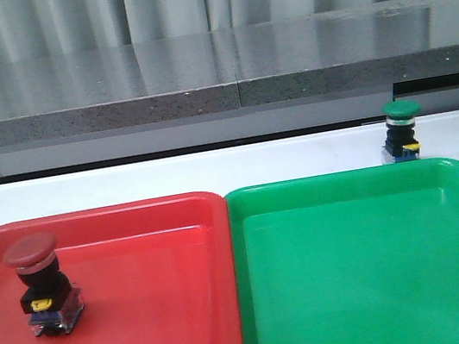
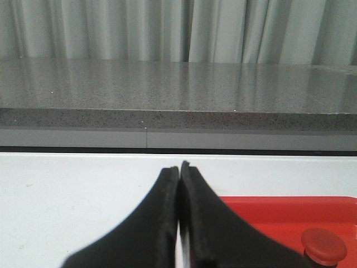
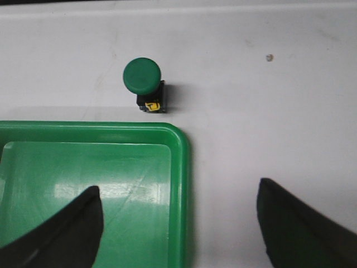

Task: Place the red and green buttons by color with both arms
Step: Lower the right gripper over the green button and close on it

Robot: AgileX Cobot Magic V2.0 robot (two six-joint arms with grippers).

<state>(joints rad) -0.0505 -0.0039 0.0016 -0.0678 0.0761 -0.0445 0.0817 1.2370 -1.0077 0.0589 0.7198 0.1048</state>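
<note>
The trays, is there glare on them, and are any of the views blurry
Front view: no clear glare on the red tray or green tray, and the picture is sharp. Right wrist view: glare patches on the green tray, green button sharp. Left wrist view: the shut left gripper looks blurred, while the red button is reasonably crisp.

A white table (image 1: 212,170) carries two plastic trays side by side at the near edge, their rims touching or nearly so. The red tray (image 1: 166,322) lies on the left, the green tray (image 1: 376,271) on the right. The green button (image 1: 402,131) stands upright directly on the bare tabletop, just beyond the green tray's far rim, toward the right. At the table's far side runs a grey speckled ledge (image 1: 217,95).
</note>
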